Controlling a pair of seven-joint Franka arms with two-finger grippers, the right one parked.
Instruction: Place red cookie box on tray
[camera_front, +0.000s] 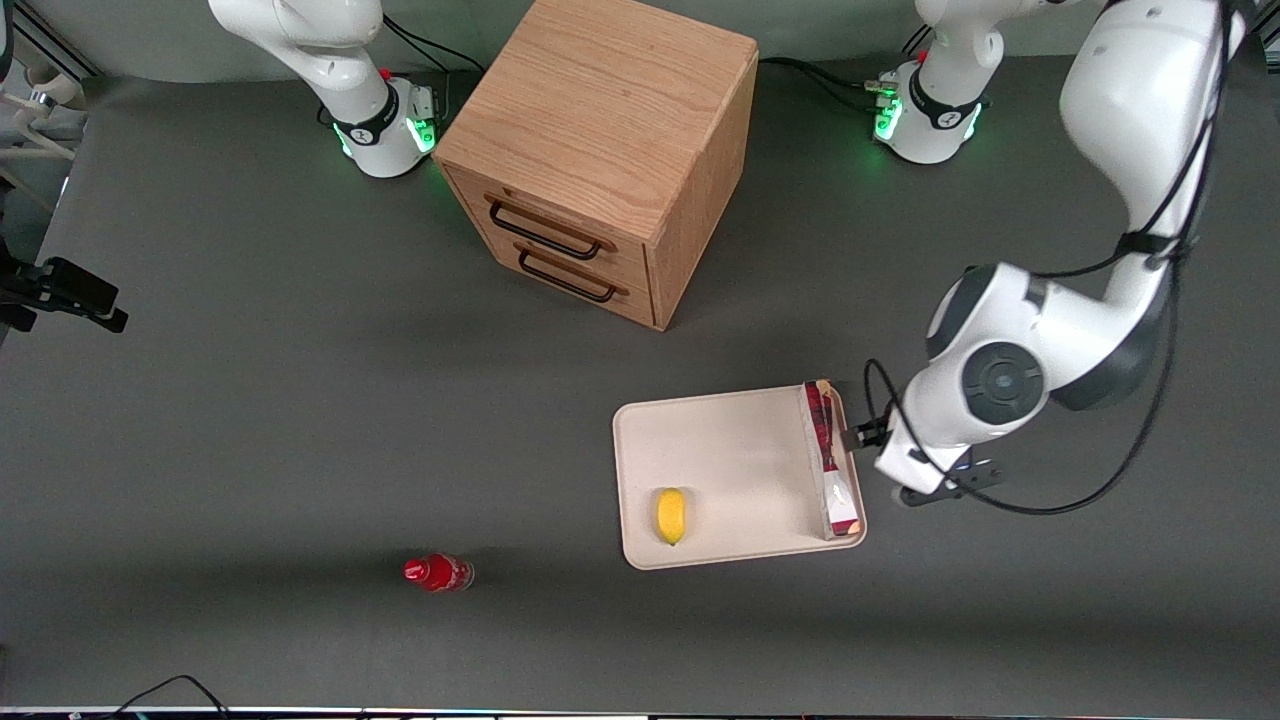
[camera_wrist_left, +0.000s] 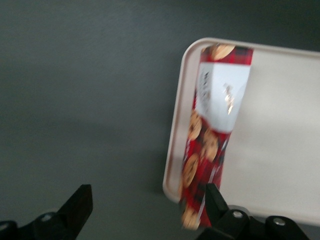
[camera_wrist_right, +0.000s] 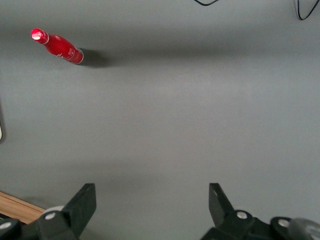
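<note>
1. While the long, slim red cookie box (camera_front: 830, 460) with its dark red print, white panel and tan ends lies along one short edge of the flat cream-white rectangular tray (camera_front: 720, 440), the left arm's two-finger gripper (camera_front: 905, 478) hangs just off that same edge, over the dark grey table (camera_front: 300, 400) at the working arm's end.

2. The box's long axis runs with the tray's short side, from the corner farther from the front camera toward the nearer one; it sits against the low raised rim, and the wrist view suggests it leans on that rim rather than lying flat, though this cannot be settled.

3. In the wrist view the gripper (camera_wrist_left: 145, 205) is spread wide and holds nothing; one black fingertip (camera_wrist_left: 212, 195) shows just beside the box's lower end, and whether it touches the carton cannot be told. The other finger stands over bare table, well clear.

4. By the look of it the placing is all but done: the box is on the tray, and what remains is a clean retreat away from the carton.

5. A small yellow lemon-like fruit (camera_front: 671, 515) shares the tray, well apart from the box.
</note>
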